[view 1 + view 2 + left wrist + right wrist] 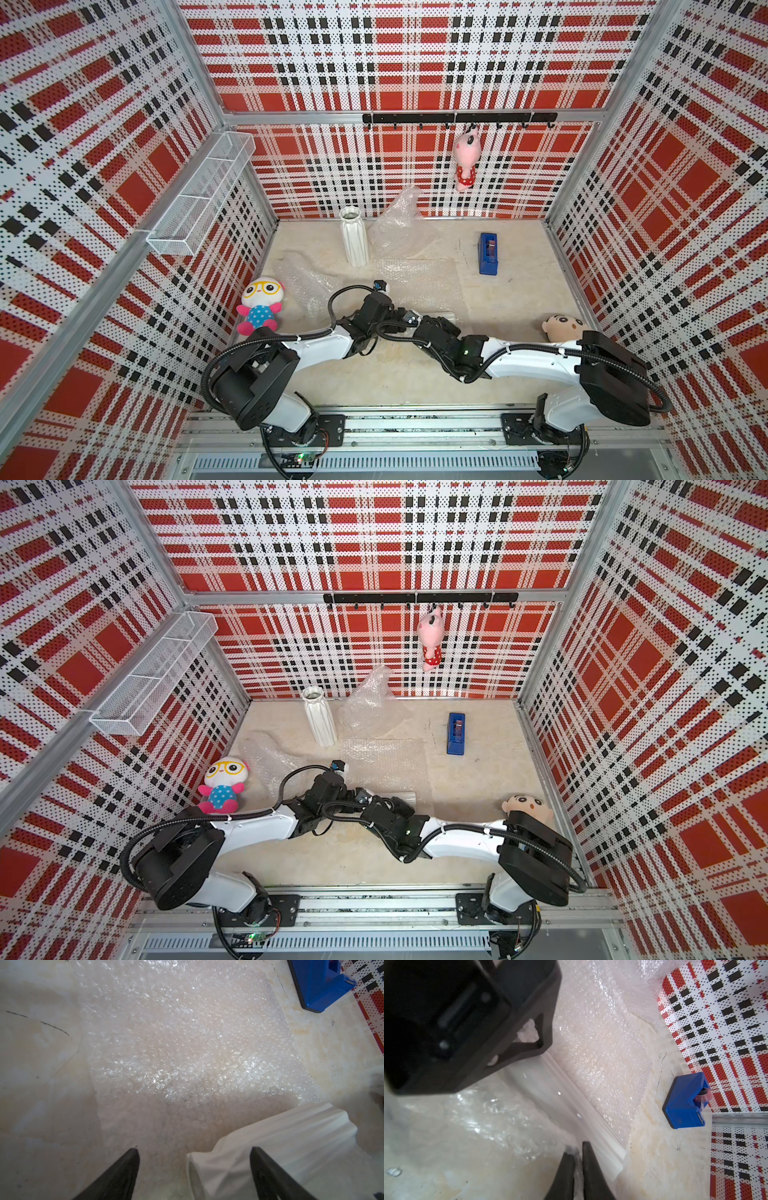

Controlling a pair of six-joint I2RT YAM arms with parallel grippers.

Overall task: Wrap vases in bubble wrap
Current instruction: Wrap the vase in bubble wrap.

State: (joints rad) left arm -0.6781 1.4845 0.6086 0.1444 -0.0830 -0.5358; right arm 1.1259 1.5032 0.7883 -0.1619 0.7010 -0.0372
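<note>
A short white ribbed vase [280, 1142] lies on its side at the near edge of a flat bubble wrap sheet [187, 1043]. My left gripper [194, 1151] is open, with the vase's mouth end between its spread fingers and a gap at one side. My right gripper [578, 1150] is shut on a fold of bubble wrap [488, 1126] beside the same vase [571, 1109]. In both top views the two grippers meet mid-table and hide most of that vase [448, 318]. A taller white ribbed vase [354, 237] stands upright at the back. No clear glass vase can be made out.
A blue tape dispenser [488, 253] sits at the back right. Crumpled bubble wrap [395, 224] leans on the back wall, and more wrap [303, 282] lies at the left. Plush toys sit at the left [259, 305] and the right [563, 326]. Plaid walls enclose the table.
</note>
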